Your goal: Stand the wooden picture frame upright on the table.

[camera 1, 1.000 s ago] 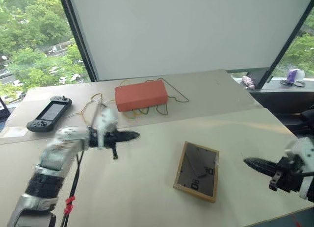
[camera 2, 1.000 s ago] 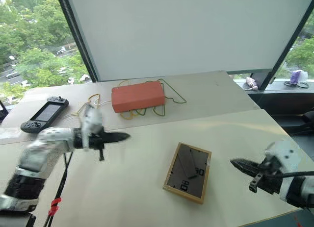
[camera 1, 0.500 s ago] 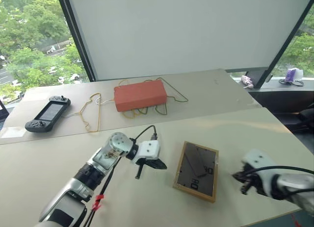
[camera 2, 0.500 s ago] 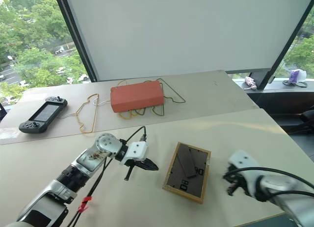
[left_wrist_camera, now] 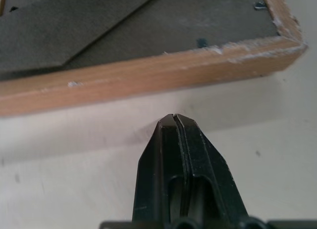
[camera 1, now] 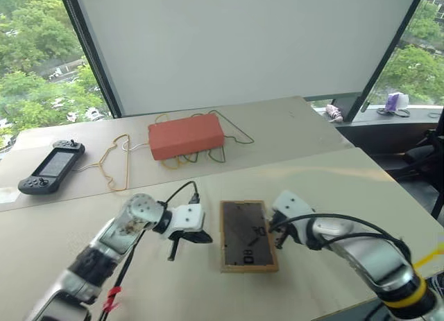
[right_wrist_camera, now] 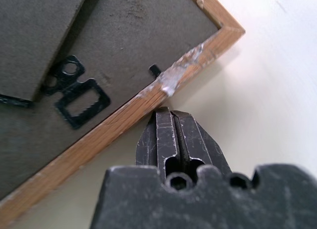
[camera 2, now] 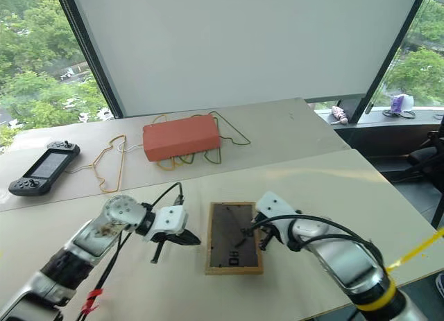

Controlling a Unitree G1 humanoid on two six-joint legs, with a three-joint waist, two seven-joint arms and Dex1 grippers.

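Note:
The wooden picture frame (camera 1: 246,236) lies flat on the table (camera 1: 333,189) with its dark grey back panel and prop facing up. My left gripper (camera 1: 206,238) is shut and low over the table, its tip (left_wrist_camera: 174,118) just short of the frame's left long edge (left_wrist_camera: 148,78). My right gripper (camera 1: 277,232) is shut too, its tip (right_wrist_camera: 169,112) right at the frame's right edge (right_wrist_camera: 124,115), near a chipped corner. Neither gripper holds anything.
An orange-red box (camera 1: 186,135) sits on the far table half over loops of yellow and green wire (camera 1: 114,165). A black handheld game console (camera 1: 50,167) lies at the far left. A straight seam (camera 1: 305,161) crosses the table behind the frame. Small items (camera 1: 395,102) rest on the window sill.
The camera has panned right. My right gripper swung in from the right to the frame's edge, and the frame turned straighter and slid left. My left gripper dropped beside the frame's left edge.

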